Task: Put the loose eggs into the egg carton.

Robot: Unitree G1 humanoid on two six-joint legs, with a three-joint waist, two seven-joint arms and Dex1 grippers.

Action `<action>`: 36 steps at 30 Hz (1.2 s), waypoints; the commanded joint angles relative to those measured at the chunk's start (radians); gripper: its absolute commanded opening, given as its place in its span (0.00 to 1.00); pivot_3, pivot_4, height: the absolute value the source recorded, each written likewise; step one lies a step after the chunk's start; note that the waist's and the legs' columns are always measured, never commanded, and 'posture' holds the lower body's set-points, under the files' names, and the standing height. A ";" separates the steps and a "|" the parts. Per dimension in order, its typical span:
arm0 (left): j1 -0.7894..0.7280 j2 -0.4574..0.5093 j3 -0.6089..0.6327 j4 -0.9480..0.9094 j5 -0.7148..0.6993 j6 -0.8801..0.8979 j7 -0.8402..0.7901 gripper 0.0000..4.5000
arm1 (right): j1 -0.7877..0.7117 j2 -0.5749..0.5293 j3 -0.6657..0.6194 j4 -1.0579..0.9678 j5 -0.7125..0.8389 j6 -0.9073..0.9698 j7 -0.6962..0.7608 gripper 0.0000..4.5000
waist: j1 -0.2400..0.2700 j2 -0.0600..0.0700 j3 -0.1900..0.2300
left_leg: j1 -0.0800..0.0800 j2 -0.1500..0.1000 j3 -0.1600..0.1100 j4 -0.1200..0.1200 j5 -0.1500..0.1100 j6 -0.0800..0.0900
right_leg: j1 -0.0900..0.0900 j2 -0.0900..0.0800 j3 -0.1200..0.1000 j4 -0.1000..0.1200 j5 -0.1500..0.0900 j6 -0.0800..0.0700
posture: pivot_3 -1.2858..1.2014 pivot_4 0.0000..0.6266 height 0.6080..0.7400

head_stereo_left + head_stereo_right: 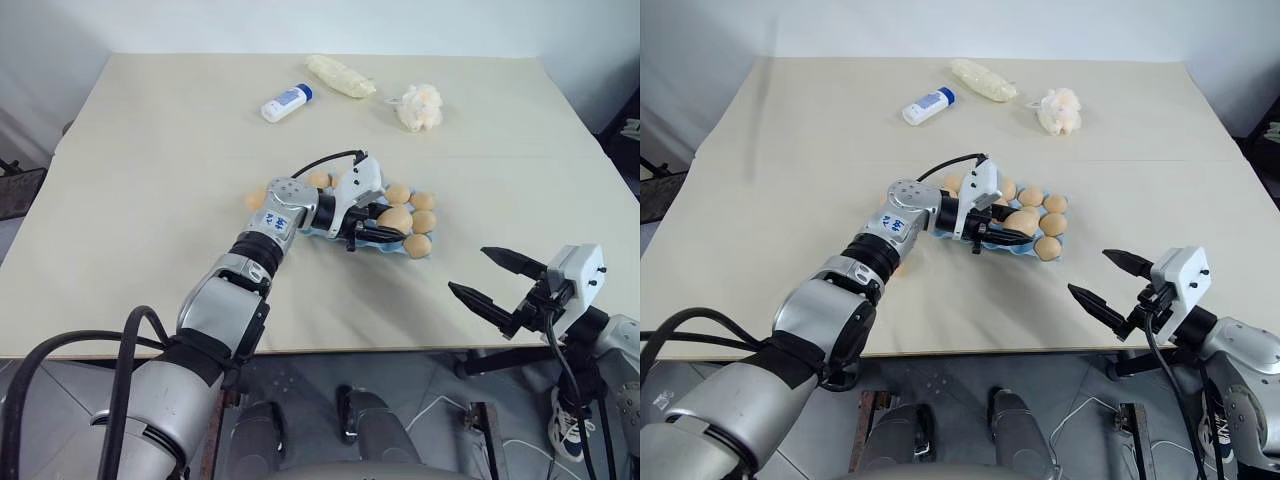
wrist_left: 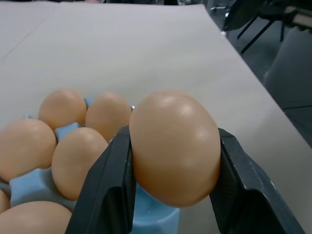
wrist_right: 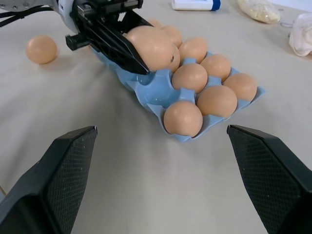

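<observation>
Holding one egg (image 2: 174, 146) between its two black fingers, my left gripper (image 1: 385, 225) hangs over the near-right part of the egg carton (image 3: 146, 90), the blue tray sitting mid-table. The egg's long axis runs roughly across the fingers, tilted a little, and it sits just above an empty cup (image 3: 158, 97) at the carton's near edge, beside the filled cups. As I judge it, the coming move turns on that: the free cup lies directly below and slightly ahead of the held egg, so I need a short drop, not a sideways reach.

My right gripper (image 1: 497, 280) stands with its fingers spread wide, grasping nothing, near the table's front edge (image 1: 400, 350) and well apart from the carton, so the left arm is clearly the nearer one.

One more loose egg (image 3: 41, 48) lies on the table on the far side of the left arm from the right gripper, just beside the carton's left end. Room is tight on the carton side: seated eggs (image 3: 217, 100) crowd the neighbouring cups, and the lower finger is close to the tray's rim. Open table lies toward me and to the left. A white bottle (image 1: 286, 103) and a fluffy wad (image 1: 419, 106) sit far back, out of the way.
</observation>
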 commanded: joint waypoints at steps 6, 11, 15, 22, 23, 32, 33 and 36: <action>-0.047 -0.032 0.017 0.025 0.040 -0.002 0.097 0.36 | 0.005 -0.006 -0.035 -0.034 0.018 -0.002 -0.016 1.00 | 0.001 0.000 0.000 | 0.000 0.000 0.000 0.000 0.000 0.000 | 0.000 0.000 0.000 0.000 0.000 0.000 | 0.52 0.24 1.00; -0.045 -0.039 0.012 0.037 0.060 -0.004 0.130 0.36 | -0.002 -0.010 -0.031 -0.029 0.016 -0.001 -0.018 1.00 | 0.001 0.000 0.000 | 0.000 0.000 0.000 0.000 0.000 0.001 | 0.000 0.000 0.000 0.000 0.000 0.000 | 0.52 0.24 1.00; -0.050 -0.052 0.015 0.051 0.074 0.001 0.164 0.36 | -0.002 -0.011 -0.028 -0.031 0.014 0.002 -0.021 1.00 | 0.001 0.000 0.000 | 0.000 0.000 0.000 0.000 0.000 0.001 | 0.000 0.000 0.000 0.000 0.000 0.001 | 0.52 0.24 1.00; -0.056 -0.062 0.018 0.064 0.089 0.009 0.182 0.36 | 0.014 -0.008 -0.034 -0.042 0.013 0.008 -0.027 1.00 | 0.001 0.000 0.000 | 0.000 0.000 0.000 0.000 0.000 0.001 | 0.000 0.000 0.000 0.000 0.001 0.001 | 0.52 0.24 1.00; -0.056 -0.063 0.019 0.064 0.090 0.009 0.181 0.51 | 0.017 -0.009 -0.036 -0.043 0.013 0.009 -0.027 1.00 | 0.001 0.000 0.000 | 0.000 0.000 0.000 0.000 0.000 0.001 | 0.000 0.000 0.000 0.000 0.001 0.001 | 0.52 0.24 1.00; -0.072 -0.063 0.044 0.055 0.088 0.010 0.186 0.99 | 0.010 -0.016 -0.035 -0.032 0.012 0.013 -0.027 1.00 | 0.001 0.000 0.000 | 0.000 -0.001 0.000 0.002 0.000 0.001 | 0.000 0.000 0.000 0.000 0.001 0.002 | 0.52 0.24 1.00; -0.080 -0.057 0.052 0.048 0.082 0.004 0.190 0.99 | 0.005 -0.018 -0.033 -0.028 0.011 0.014 -0.025 1.00 | 0.001 0.000 0.000 | 0.000 -0.001 -0.001 0.002 0.000 0.001 | 0.001 0.000 0.000 0.001 0.001 0.002 | 0.52 0.24 1.00; -0.102 -0.035 0.083 0.019 0.055 0.001 0.166 0.99 | -0.007 -0.023 -0.027 -0.019 0.011 0.016 -0.021 1.00 | 0.000 0.000 0.000 | 0.000 -0.001 -0.001 0.004 -0.001 0.001 | 0.001 0.000 0.001 0.001 0.001 0.002 | 0.52 0.24 1.00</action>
